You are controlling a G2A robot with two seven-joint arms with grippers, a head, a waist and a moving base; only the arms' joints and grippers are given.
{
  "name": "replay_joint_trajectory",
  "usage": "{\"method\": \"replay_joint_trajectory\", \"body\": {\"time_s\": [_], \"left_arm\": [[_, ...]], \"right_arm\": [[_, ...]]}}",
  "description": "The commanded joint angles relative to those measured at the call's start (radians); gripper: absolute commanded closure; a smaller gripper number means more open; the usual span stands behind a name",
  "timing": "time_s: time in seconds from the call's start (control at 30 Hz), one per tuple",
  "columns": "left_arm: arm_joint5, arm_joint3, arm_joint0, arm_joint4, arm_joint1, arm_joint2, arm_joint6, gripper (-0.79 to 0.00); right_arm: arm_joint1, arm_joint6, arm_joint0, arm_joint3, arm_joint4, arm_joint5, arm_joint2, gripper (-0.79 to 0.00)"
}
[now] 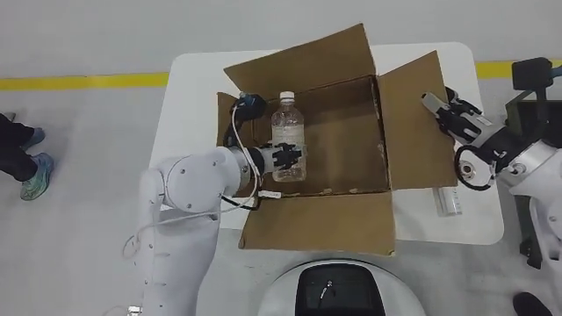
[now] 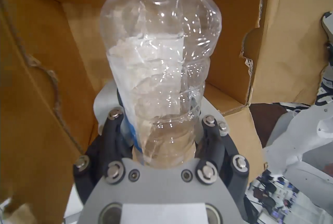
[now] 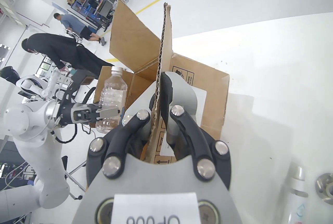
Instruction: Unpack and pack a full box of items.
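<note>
An open cardboard box (image 1: 351,154) stands on the white table (image 1: 198,79) with its flaps spread out. My left gripper (image 1: 285,158) is shut on the lower part of a clear plastic bottle (image 1: 288,127) with a white cap, held over the left side of the box's inside. The left wrist view has the bottle (image 2: 158,58) between the dark fingers (image 2: 113,129). My right gripper (image 1: 450,110) is at the right flap (image 1: 417,123). In its own view the flap edge (image 3: 162,53) runs between its fingers (image 3: 167,90), which are shut on it.
A small clear tube (image 1: 448,200) lies on the table just right of the box, near the right arm; it is also in the right wrist view (image 3: 296,183). The box floor (image 1: 338,127) looks bare. The front flap (image 1: 320,224) overhangs the table's near edge.
</note>
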Motion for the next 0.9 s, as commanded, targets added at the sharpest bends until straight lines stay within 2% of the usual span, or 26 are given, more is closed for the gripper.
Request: {"method": "replay_joint_trajectory", "body": {"time_s": [0.0,0.33,0.63,0.67,0.7,0.77,0.87], "left_arm": [[0.017,0.043,-0.006,0.02,0.0,0.023,0.01,0.0],[0.121,0.255,-0.048,-0.034,-0.006,0.061,0.113,0.0],[0.145,0.36,-0.077,-0.077,-0.001,0.073,0.137,0.0],[0.142,0.357,-0.079,-0.082,0.0,0.077,0.135,-0.043],[0.14,0.356,-0.08,-0.083,0.001,0.08,0.133,-0.249],[0.14,0.356,-0.08,-0.087,0.003,0.086,0.132,-0.785],[0.137,0.357,-0.083,-0.094,0.006,0.094,0.13,-0.785]], "right_arm": [[0.001,0.002,0.001,-0.006,0.003,0.0,-0.006,0.0],[0.006,0.006,0.004,-0.062,0.027,0.012,-0.027,0.0],[0.011,0.008,0.004,-0.072,0.03,0.022,-0.043,0.0],[0.012,0.007,0.003,-0.07,0.031,0.021,-0.043,0.0],[0.012,0.007,0.003,-0.068,0.03,0.021,-0.044,0.0],[0.014,0.007,0.003,-0.064,0.03,0.02,-0.045,0.0],[0.016,0.009,0.004,-0.059,0.026,0.019,-0.049,0.0]]}}
